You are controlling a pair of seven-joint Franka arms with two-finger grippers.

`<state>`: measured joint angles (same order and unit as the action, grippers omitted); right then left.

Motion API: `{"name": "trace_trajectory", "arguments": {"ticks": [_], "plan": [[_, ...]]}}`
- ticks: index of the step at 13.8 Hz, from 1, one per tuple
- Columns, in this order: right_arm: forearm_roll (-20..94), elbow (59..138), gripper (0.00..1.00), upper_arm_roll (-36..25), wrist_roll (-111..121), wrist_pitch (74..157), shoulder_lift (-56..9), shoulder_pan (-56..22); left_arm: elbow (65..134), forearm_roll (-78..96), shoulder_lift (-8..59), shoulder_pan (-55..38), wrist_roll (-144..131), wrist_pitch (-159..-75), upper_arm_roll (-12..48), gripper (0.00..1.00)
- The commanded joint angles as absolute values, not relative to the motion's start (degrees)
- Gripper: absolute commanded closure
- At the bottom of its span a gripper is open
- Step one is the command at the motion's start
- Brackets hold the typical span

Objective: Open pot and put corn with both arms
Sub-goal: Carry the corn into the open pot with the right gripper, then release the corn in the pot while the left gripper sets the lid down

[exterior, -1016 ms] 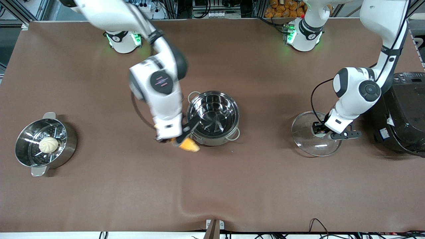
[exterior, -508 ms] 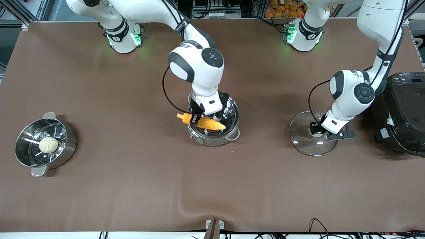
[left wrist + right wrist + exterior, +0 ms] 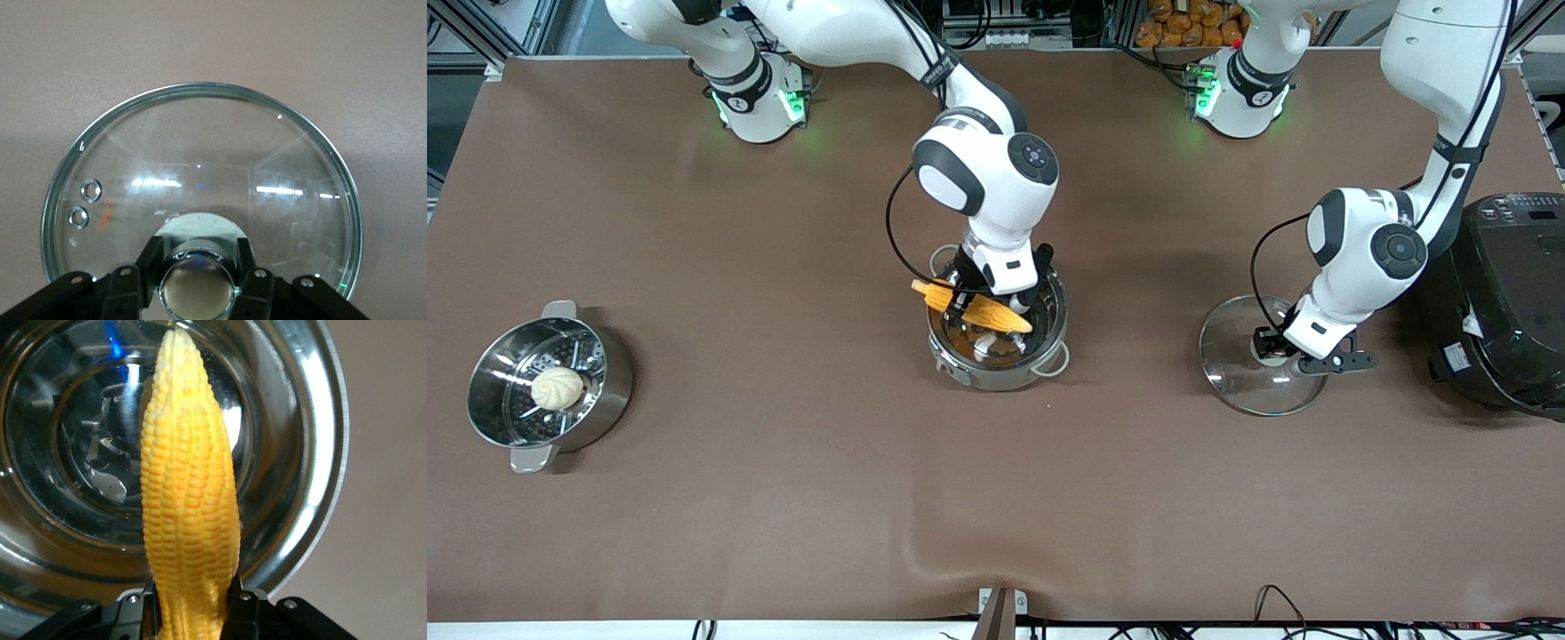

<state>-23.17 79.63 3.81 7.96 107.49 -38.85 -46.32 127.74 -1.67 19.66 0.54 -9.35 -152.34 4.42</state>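
front view: the stainless-steel pot (image 3: 997,333) stands uncovered at the middle of the desk (image 3: 783,498). the right gripper (image 3: 987,302) hangs over the pot opening, jaws pinching the corn cob (image 3: 971,308). the cob lies nearly level across the opening, long axis slanting from the pot's rim toward its centre. half a second ago it sat slightly lower in this view. the left gripper (image 3: 1272,348) is toward the left arm's edge of the desk, jaws pinching the knob of the glass lid (image 3: 1249,378).

left wrist view: the lid (image 3: 200,193) lies flat on the desk, knob (image 3: 198,283) clamped between the jaws.

right wrist view: the cob (image 3: 189,500) extends straight out from the jaws over the pot bowl (image 3: 293,487). judgement: release or lowering drops it inside.
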Motion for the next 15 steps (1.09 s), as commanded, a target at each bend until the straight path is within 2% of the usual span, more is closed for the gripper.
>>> {"name": "trace_trajectory", "arguments": {"ticks": [1,4,6,7,9,13,15], "plan": [[-24.79,78.93,1.00,3.16,4.67,107.49,-40.25,-47.90,127.53,-1.41,18.11,0.26,-9.58,-151.00,4.66,0.00],[-24.79,78.75,1.00,3.16,3.34,110.38,-40.69,-47.99,125.95,-1.41,14.78,0.35,-9.05,-148.12,4.66,0.00],[-24.61,78.66,1.00,3.16,2.03,112.05,-40.78,-47.99,121.58,-1.32,12.23,0.35,-8.97,-140.49,5.27,0.00],[-24.61,78.66,0.96,3.16,1.15,112.93,-40.78,-47.99,118.68,-1.32,10.56,0.44,-8.70,-135.75,5.45,0.00],[-24.17,78.75,0.00,3.25,-1.65,113.12,-40.78,-47.99,111.22,-1.32,7.22,0.44,-8.53,-123.55,5.45,0.00],[-23.56,78.57,0.00,3.43,-8.24,112.50,-39.12,-48.43,89.52,-0.62,6.94,0.44,-8.44,-98.05,5.45,0.00],[-22.42,78.57,0.00,3.43,-10.80,110.32,-35.87,-47.99,84.75,-0.79,6.60,0.61,-8.44,-92.22,5.54,0.00]]}}
